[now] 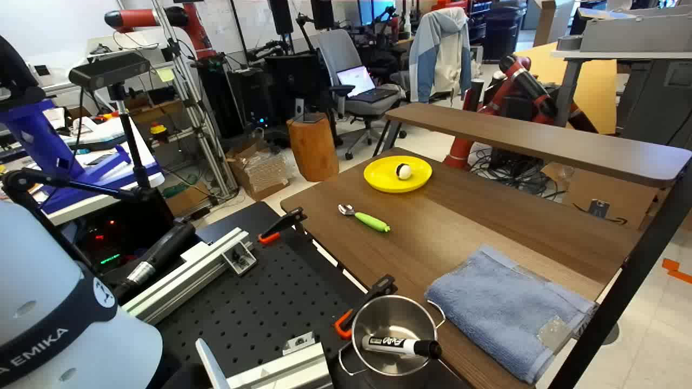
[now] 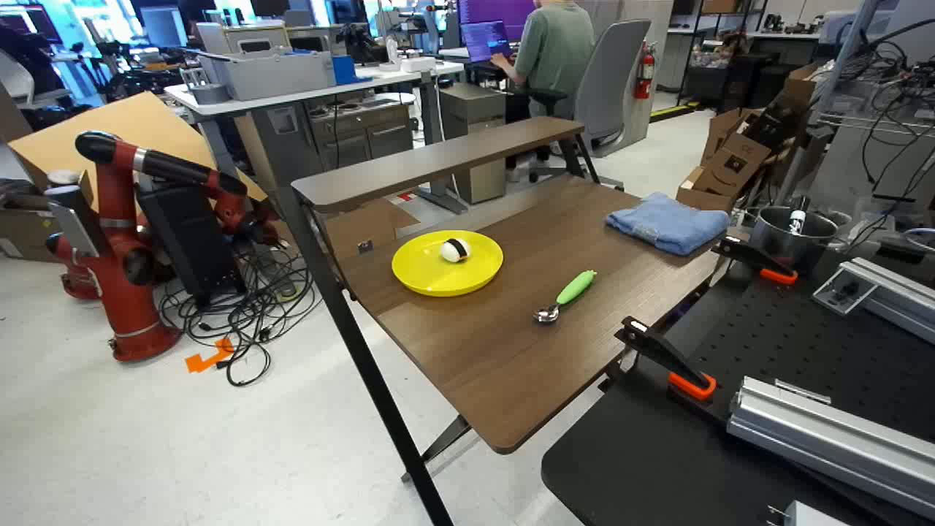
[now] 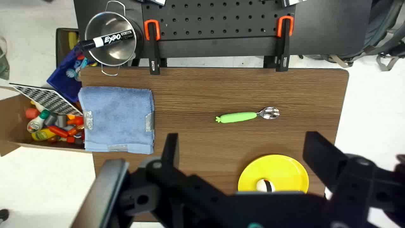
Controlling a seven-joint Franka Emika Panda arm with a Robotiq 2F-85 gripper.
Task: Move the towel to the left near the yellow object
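Blue towel, folded on the brown table, at the end near the metal pot and well apart from the yellow plate with a black-and-white ball on it. Nearer to the plate than to the towel, green-handled spoon. In the wrist view, gripper with jaws parted very wide, and nothing held in them.

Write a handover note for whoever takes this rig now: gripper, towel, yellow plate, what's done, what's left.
Gripper: open, holding nothing, above the table.
Towel: folded flat on the table, at the end by the pot.
Yellow plate: toward the table's other end, white-and-black ball on it.
Done: nothing yet; towel and plate lie well apart.
Left: grasp the towel, set it beside the plate, release.
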